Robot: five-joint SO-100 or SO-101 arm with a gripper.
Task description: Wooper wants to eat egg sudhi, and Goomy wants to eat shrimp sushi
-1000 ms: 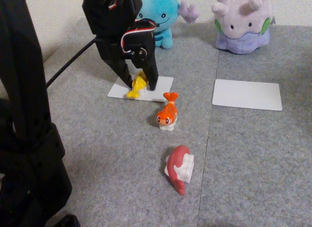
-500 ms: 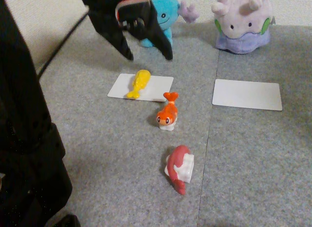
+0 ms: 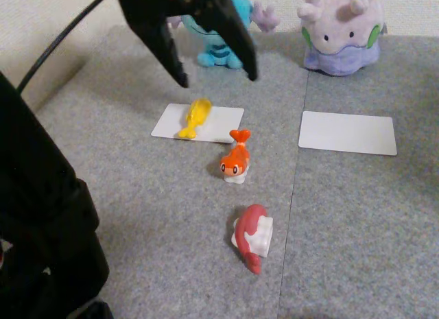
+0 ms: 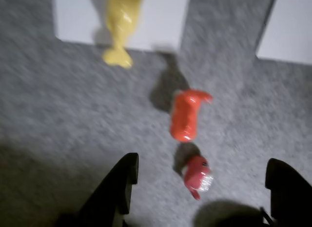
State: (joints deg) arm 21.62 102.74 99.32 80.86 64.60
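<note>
Your gripper (image 3: 216, 79) hung with its jaws spread wide and nothing between them, high in the upper middle of the fixed view. A second before, those same jaws were down on the left white card (image 3: 226, 120), closed around the egg sudhi (image 3: 195, 118); half a second before, they had let go and lifted clear, and by this moment they had swung a little to the right of the frame. In the wrist view the two dark fingers (image 4: 117, 188) stood far apart at the lower edge, and the picture was smeared with motion.

The egg sudhi lay on its side on that card, its tail overhanging the near edge, just in front of Wooper (image 3: 223, 38) at the top of the frame. You could reasonably count that half of the task as done.

The shrimp sushi (image 3: 235, 158) stood on the grey mat (image 3: 151, 216) just below the card's lower right corner, untouched. The right white card (image 3: 347, 132) lay bare in front of Goomy (image 3: 341, 31) at the upper right. Lower in the frame the red-and-white figure (image 3: 252, 235) lay tipped over. Your next job was likely to descend on the orange piece and carry it across to the bare card.
</note>
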